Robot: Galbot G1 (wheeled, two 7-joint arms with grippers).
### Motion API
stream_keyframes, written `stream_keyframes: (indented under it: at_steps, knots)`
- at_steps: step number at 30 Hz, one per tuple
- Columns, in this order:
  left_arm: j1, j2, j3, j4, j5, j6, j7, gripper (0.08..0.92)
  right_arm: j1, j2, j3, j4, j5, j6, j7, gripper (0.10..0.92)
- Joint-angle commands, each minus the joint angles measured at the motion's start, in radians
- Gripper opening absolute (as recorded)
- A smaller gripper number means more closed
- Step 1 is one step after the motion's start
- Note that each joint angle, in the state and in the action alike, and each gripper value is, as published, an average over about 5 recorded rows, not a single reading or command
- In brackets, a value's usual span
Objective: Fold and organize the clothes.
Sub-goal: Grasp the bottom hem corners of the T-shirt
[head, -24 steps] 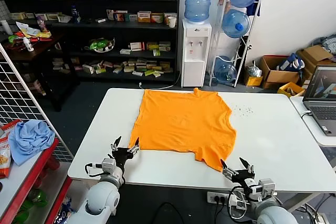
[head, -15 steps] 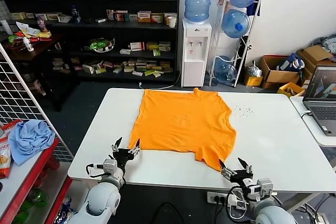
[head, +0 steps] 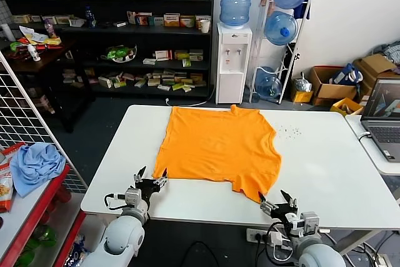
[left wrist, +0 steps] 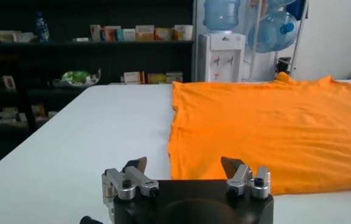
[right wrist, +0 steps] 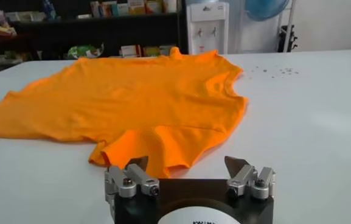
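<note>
One orange T-shirt (head: pixel 218 151) we see lying flat in the middle of the white table (head: pixel 331 167) | left gripper (head: pixel 150 178) wide open, near its front-left corner | right gripper (head: pixel 277 201) wide open, just beside the near sleeve (right wrist: pixel 157 150).

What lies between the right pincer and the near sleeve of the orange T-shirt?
Nothing. In the right wrist view, the open right pincer faces the T-shirt sleeve with no uncovered strip between them.

Both grippers, left (head: pixel 151 179) and right (head: pixel 275 200), seemingly slightly lower.
</note>
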Motion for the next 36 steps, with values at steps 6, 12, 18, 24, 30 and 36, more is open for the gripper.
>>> stream_keyframes:
  at_steps: [6, 12, 18, 24, 30, 36]
  knots:
    - [-0.033, -0.004, 0.002, 0.039, -0.031, 0.056, 0.002, 0.809, 0.033, 0.013, -0.026, -0.014, 0.018, -0.009, 0.023, 0.822]
    - [-0.062, -0.01, 0.004, 0.053, -0.049, 0.051, 0.008, 0.735, 0.042, 0.022, -0.029, -0.012, 0.018, -0.008, 0.03, 0.758]
    - [-0.075, -0.019, -0.001, 0.085, -0.048, 0.035, 0.016, 0.695, 0.042, 0.023, -0.027, -0.012, 0.015, -0.011, 0.034, 0.59]
    - [-0.048, -0.018, -0.011, 0.07, -0.046, 0.039, 0.009, 0.53, 0.037, 0.021, -0.029, -0.01, 0.01, -0.016, 0.033, 0.416]
    - [-0.006, -0.014, -0.021, 0.019, -0.05, 0.053, -0.001, 0.357, 0.025, 0.017, -0.028, -0.011, -0.001, -0.016, 0.032, 0.243]
    - [0.019, -0.017, -0.032, -0.004, -0.05, 0.056, -0.003, 0.196, 0.012, 0.012, -0.025, -0.01, -0.015, -0.007, 0.029, 0.127]
